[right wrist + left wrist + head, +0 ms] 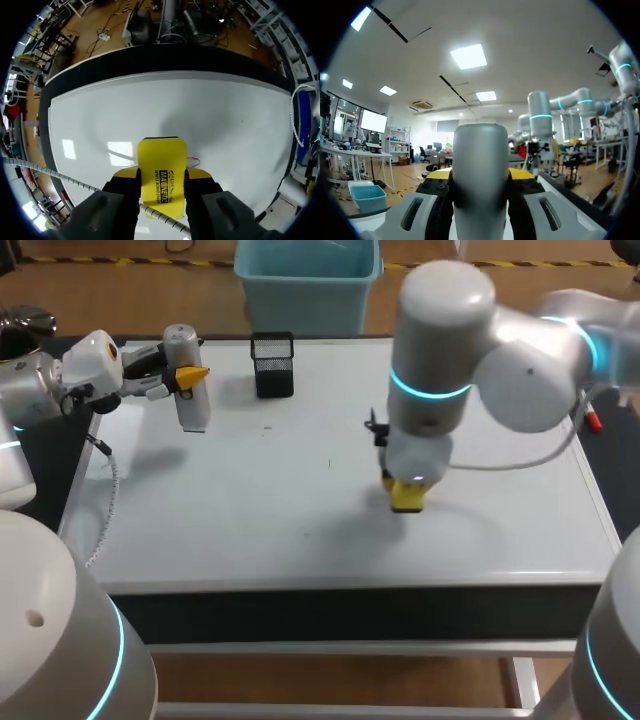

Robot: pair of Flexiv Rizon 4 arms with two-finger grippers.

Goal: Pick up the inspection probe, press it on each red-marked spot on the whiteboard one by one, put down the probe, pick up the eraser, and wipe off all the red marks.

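The eraser [161, 155] is a flat yellow block, stiff-backed and probably light; it is best taken across its narrow width, and the right gripper [161, 176] has it that way, both yellow-tipped fingers clamped on its long edges at a middling spread. Its wiping face appears to be clear of the whiteboard [210, 110]. The hard plastic sides could slip under heavy pressing, so I judge a level, steady hold matters more than a fierce one. A thin red mark [192, 161] shows just beside the eraser's edge; in the head view the eraser hangs near the middle of the board, a little toward the right arm's side. Its upper face carries lines of black print, which I leave unread.

The inspection probe [187, 380] is a grey cylinder with a rounded cap; it looks rigid and smooth, and likely heavier than the eraser, so a grip round the mid-body suits it. The left gripper [190, 374] holds it just so, fingers on opposite sides, upright over the board's far left corner and near the black mesh pen holder [272, 365]; whether its lower end touches the board I cannot tell. No label is legible on the probe. It is not put down, though the wiping step appears to be in hand.
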